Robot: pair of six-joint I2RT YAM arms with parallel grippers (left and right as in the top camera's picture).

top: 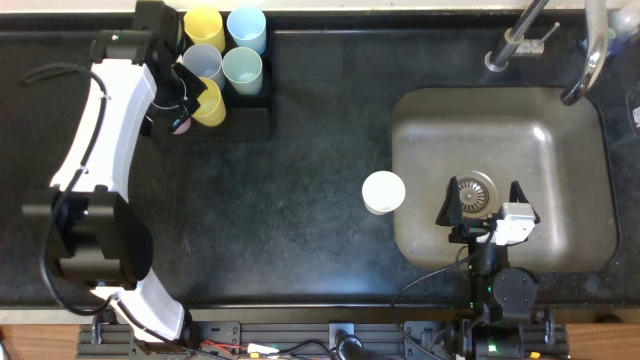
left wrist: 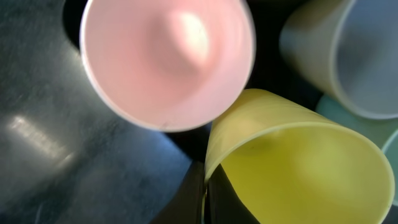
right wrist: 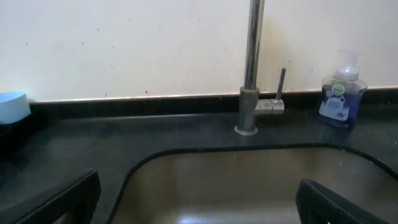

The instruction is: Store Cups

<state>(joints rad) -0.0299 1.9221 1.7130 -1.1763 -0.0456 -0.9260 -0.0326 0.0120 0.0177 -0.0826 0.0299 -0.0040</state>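
A black tray (top: 250, 122) at the counter's back left holds several upright cups: yellow (top: 203, 25), blue (top: 246, 27), grey-blue (top: 203, 62) and teal (top: 242, 68). My left gripper (top: 186, 98) sits over the tray's near left part, shut on the wall of a tilted yellow cup (left wrist: 298, 168), one finger inside the rim and one outside. A pink cup (left wrist: 168, 59) stands upright right beside it. A white cup (top: 383, 192) stands alone on the counter by the sink's left edge. My right gripper (top: 485, 207) hangs open over the sink, holding nothing.
The steel sink (top: 560, 150) takes up the right side, with a faucet (right wrist: 252, 68) behind it and a soap bottle (right wrist: 339, 96) at the back right. Dark counter (top: 300, 220) stretches between tray and sink.
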